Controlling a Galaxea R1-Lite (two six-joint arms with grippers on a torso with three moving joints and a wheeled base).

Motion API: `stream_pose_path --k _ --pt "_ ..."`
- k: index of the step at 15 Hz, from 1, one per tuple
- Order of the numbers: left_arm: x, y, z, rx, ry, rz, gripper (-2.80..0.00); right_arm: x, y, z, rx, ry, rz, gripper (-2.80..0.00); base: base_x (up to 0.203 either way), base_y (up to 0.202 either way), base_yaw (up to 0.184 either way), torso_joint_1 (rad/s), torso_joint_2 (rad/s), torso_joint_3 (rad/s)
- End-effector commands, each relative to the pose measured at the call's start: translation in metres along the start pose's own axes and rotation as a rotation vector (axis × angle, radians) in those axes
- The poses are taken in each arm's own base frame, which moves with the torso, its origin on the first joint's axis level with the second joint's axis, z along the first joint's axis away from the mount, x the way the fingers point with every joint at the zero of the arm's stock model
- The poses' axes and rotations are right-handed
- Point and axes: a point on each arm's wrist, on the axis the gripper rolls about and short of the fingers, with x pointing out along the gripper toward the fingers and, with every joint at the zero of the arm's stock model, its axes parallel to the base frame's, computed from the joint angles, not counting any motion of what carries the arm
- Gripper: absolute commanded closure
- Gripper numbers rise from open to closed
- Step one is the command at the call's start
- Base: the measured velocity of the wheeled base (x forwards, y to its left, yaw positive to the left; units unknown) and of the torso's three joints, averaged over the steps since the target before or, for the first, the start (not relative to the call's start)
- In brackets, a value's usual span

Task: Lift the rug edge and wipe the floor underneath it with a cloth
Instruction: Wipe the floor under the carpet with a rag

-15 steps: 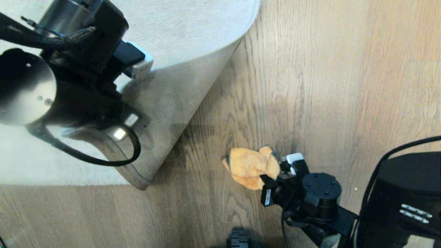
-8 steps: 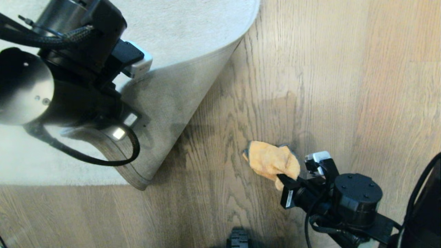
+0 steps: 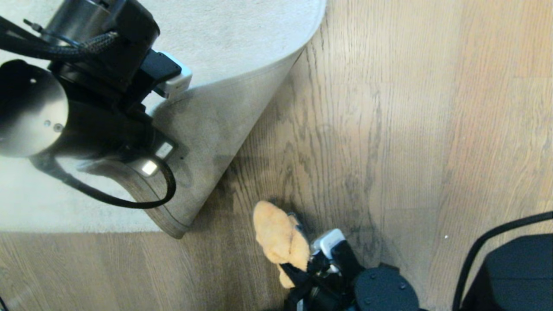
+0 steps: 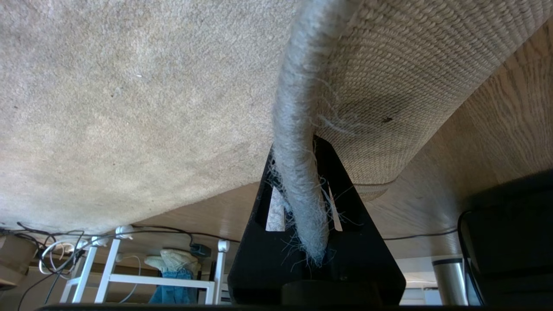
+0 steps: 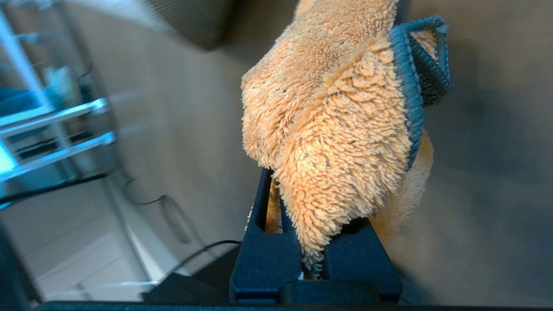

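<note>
Left gripper: clamped on the rug edge, holding the corner folded up off the floor
Right gripper: clamped on the orange cloth
Direction: you have bared floor ahead of the cloth, toward the rug fold; your right arm is nearer

The right hand is half cut off by the head view's bottom edge.

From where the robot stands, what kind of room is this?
Probably a lived-in home room: a pale grey rug lies on wood-plank floor, and the left wrist view shows a white rack with tangled cables nearby.
</note>
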Motion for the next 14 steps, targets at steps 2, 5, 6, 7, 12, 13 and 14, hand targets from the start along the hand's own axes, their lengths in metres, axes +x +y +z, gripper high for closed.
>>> stream_pose_path --k 2,5,6,7,12,13,14 --pt "0.001 -0.001 0.0 0.007 0.007 0.003 0.0 0.034 0.031 -0.035 -0.006 0.0 0.07 0.0 0.0 0.0 0.0 0.0 0.0 0.0" --pt "0.001 -0.001 0.0 0.006 0.008 0.003 0.0 0.062 0.047 -0.048 0.012 -0.039 0.094 0.0 0.0 0.0 0.0 0.0 0.0 0.0" --pt "0.002 -0.002 -0.001 0.009 0.011 0.002 0.0 0.067 0.049 -0.052 0.013 -0.043 0.095 0.0 0.0 0.0 0.0 0.0 0.0 0.0" --pt "0.002 -0.002 -0.001 0.009 0.011 0.002 0.0 0.071 0.05 -0.057 0.011 -0.041 0.093 0.0 0.0 0.0 0.0 0.0 0.0 0.0" --pt "0.001 -0.002 -0.002 0.011 0.012 0.002 0.0 0.075 0.045 -0.067 0.004 -0.028 0.049 0.0 0.0 0.0 0.0 0.0 0.0 0.0" --pt "0.001 -0.002 -0.002 0.01 0.012 0.002 0.0 0.076 0.041 -0.066 0.004 -0.026 0.036 0.0 0.0 0.0 0.0 0.0 0.0 0.0" --pt "0.001 -0.001 -0.003 0.01 0.012 0.004 0.0 0.076 0.036 -0.064 0.006 -0.028 0.019 0.0 0.0 0.0 0.0 0.0 0.0 0.0"
